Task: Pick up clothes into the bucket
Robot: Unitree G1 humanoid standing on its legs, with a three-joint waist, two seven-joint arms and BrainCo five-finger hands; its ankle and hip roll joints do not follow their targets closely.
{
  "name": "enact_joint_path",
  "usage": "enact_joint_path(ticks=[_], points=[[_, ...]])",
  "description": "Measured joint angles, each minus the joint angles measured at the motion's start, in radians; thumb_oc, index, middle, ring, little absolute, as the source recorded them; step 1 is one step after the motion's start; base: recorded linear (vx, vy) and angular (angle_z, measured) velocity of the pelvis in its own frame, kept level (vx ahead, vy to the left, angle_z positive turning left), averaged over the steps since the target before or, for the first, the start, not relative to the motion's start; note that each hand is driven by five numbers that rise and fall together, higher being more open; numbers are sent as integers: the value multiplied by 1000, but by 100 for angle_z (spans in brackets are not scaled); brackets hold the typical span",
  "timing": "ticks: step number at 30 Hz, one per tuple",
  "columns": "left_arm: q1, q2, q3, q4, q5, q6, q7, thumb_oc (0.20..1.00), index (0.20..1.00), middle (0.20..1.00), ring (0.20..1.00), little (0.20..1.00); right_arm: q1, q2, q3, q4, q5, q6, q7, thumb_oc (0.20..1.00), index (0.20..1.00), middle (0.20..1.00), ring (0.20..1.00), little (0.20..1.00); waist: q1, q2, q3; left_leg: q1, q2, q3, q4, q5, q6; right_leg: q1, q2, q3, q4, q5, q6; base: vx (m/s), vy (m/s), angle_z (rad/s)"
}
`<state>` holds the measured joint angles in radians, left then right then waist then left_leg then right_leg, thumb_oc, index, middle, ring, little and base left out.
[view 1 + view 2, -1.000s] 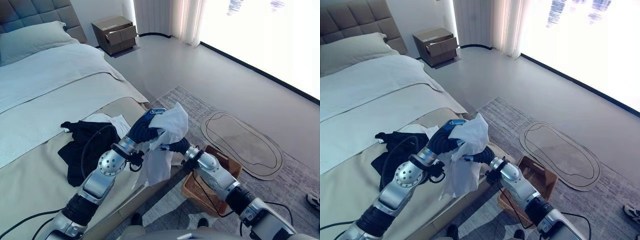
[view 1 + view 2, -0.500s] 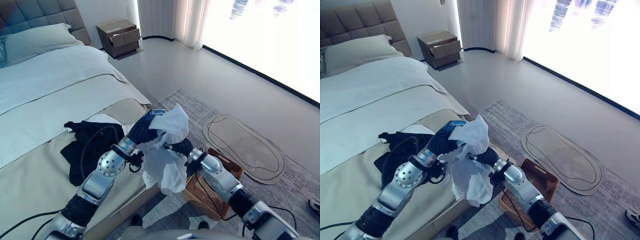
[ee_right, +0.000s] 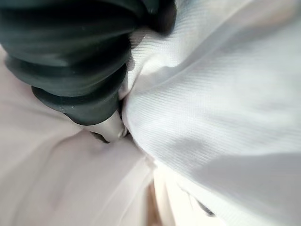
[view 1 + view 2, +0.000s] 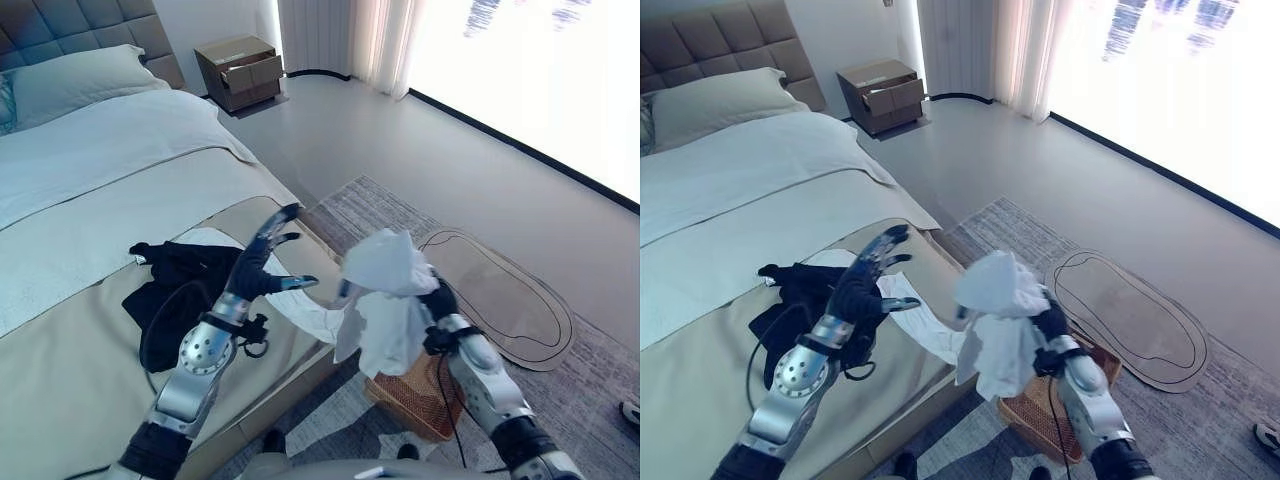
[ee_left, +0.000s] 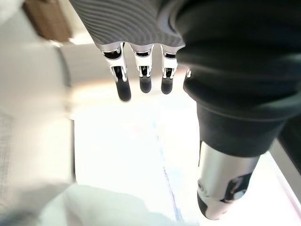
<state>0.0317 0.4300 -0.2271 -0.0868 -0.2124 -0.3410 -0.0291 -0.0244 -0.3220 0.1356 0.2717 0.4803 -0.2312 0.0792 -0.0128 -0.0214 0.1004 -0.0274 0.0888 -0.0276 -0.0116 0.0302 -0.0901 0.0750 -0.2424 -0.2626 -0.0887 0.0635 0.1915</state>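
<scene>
White cloth garment (image 4: 385, 300); woven wicker basket (image 4: 420, 395).

A wide bed (image 4: 90, 190) takes the left side, pale sheet over a beige cover, grey tufted headboard (image 4: 70, 25) and pillow (image 4: 70, 75) at the far end. Beyond it sits a brown nightstand (image 4: 238, 68), drawer ajar. Grey floor (image 4: 400, 150) runs to sheer curtains (image 4: 345, 35) and a bright window (image 4: 540, 70). A patterned grey rug (image 4: 375, 205) carries an oval mat (image 4: 510, 295).
</scene>
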Motion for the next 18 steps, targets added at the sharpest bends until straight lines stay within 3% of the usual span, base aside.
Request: enact_joint_path(ticks=[18], points=[[133, -22, 60, 80, -18, 4, -9, 1000, 1000, 1000, 1000, 1000, 9, -5, -316, -91, 84, -119, -196, 200, 200, 200, 200, 200, 1, -5, -2, 10, 3, 13, -13, 0, 0, -2, 2, 6, 0, 0, 0, -2, -1, -1]])
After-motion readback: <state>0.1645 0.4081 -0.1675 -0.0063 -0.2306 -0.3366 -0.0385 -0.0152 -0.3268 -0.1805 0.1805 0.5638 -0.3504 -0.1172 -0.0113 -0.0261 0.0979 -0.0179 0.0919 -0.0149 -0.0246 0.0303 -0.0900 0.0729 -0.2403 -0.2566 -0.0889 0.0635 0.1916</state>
